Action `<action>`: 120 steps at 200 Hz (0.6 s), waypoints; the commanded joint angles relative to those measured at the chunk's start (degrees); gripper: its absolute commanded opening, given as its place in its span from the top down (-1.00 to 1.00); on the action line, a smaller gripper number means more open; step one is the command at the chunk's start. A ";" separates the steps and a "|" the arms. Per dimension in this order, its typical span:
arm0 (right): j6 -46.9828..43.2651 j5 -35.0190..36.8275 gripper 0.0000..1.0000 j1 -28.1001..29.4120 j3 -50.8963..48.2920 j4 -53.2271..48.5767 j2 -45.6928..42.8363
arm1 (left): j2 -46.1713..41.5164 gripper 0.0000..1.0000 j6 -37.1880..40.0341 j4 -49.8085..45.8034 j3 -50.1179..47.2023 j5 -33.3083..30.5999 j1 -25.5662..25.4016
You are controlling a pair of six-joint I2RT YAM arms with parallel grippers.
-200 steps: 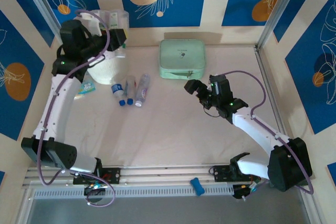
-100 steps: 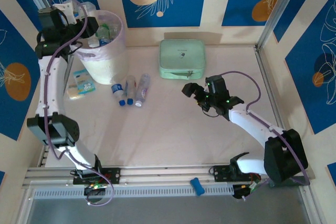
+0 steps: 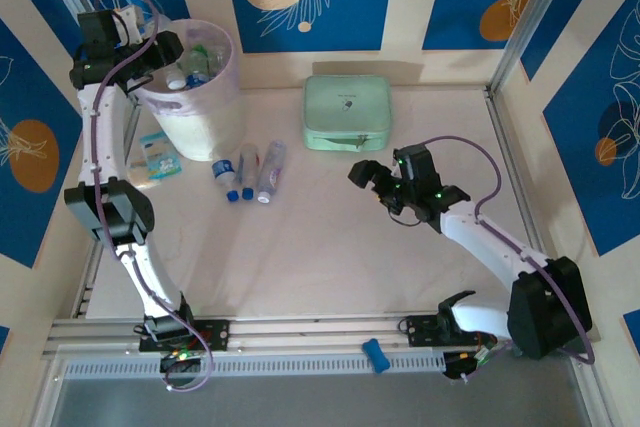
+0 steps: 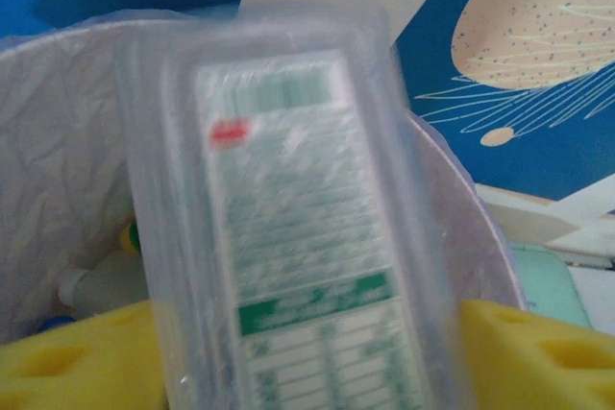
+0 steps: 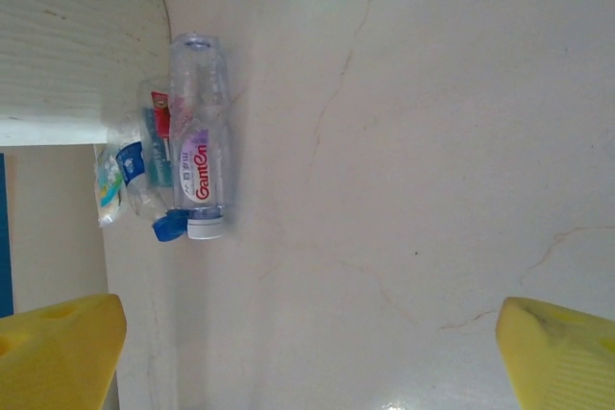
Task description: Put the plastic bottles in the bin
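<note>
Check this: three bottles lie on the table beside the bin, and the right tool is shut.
The right tool is open, not shut: the right wrist view shows its jaws wide apart. Three bottles do lie on the table beside the bin.

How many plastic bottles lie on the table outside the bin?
3, side by side beside the bin: left bottle, middle bottle, right bottle. More may hide behind it.

Locate the tall round translucent pinkish-white plastic bin [image 3: 205, 122] at the far left of the table. It stands upright, is lined with a thin bag, and already holds several bottles [image 3: 197, 72]. Three clear plastic bottles [image 3: 247, 172] lie side by side just beside its base, caps toward the near edge. A clear flat-sided bottle with a green-and-white label [image 4: 288, 237] hangs above the bin's open mouth.
</note>
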 commanded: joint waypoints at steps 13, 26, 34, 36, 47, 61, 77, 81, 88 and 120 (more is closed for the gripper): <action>-1.35 2.09 -0.98 -0.39 0.58 -1.81 -2.14 | -1.42 -1.00 -1.41 -0.76 2.57 -0.04 0.47; -1.52 2.26 -0.98 -0.39 0.48 -1.81 -2.24 | -2.51 -1.00 -0.95 -0.68 2.54 -0.78 0.41; -1.44 2.23 -0.98 -0.39 0.45 -1.81 -2.28 | -3.35 -1.00 -0.47 -0.72 2.53 -1.23 0.22; -1.46 2.19 -0.98 -0.39 0.44 -1.76 -2.25 | -3.60 -1.00 -0.30 -0.75 2.53 -1.34 0.21; -1.35 2.15 -0.98 -0.39 0.33 -1.68 -2.24 | -5.12 -1.00 0.37 -0.85 2.37 -2.09 -0.19; -1.29 2.02 -0.98 -0.35 0.24 -1.46 -2.15 | -7.35 -1.00 1.14 -0.41 1.34 -2.67 -1.00; -1.04 1.92 -0.98 -0.23 0.27 -0.95 -1.91 | -11.16 -1.00 1.18 1.87 -2.13 -3.19 -2.42; -1.00 1.92 -0.98 -0.22 0.23 -0.78 -1.84 | -12.32 -1.00 1.19 2.68 -3.45 -3.41 -2.85; -0.87 1.78 -0.98 -0.14 0.23 -0.59 -1.71 | -14.39 -1.00 1.04 4.49 -6.26 -4.02 -3.75; -0.92 1.53 -0.98 0.44 0.78 -0.27 -0.99 | -26.58 -1.00 -1.31 16.04 -23.79 -7.21 -8.42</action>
